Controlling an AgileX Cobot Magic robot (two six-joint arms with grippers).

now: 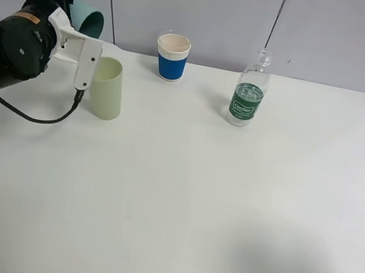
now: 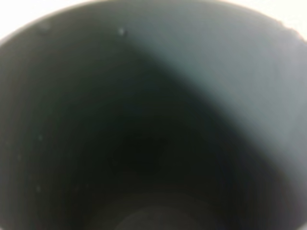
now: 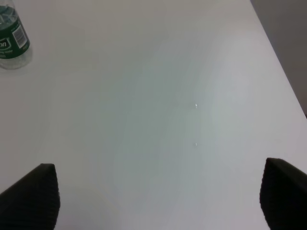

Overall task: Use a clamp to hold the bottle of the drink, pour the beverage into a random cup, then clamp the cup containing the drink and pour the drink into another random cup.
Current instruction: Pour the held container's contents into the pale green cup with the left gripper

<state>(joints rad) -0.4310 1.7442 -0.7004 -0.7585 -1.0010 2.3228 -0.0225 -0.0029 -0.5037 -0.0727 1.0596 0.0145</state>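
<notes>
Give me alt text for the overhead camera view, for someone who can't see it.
At the left edge, the left arm holds a teal cup tipped sideways above a pale green cup on a white table. A blue-sleeved paper cup and a clear bottle with a green label stand upright further back.

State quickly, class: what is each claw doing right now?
Left claw: closed on the teal cup, lifted and tipped beside the pale green cup.
Right claw: open, holding nothing, above the white table.
</notes>
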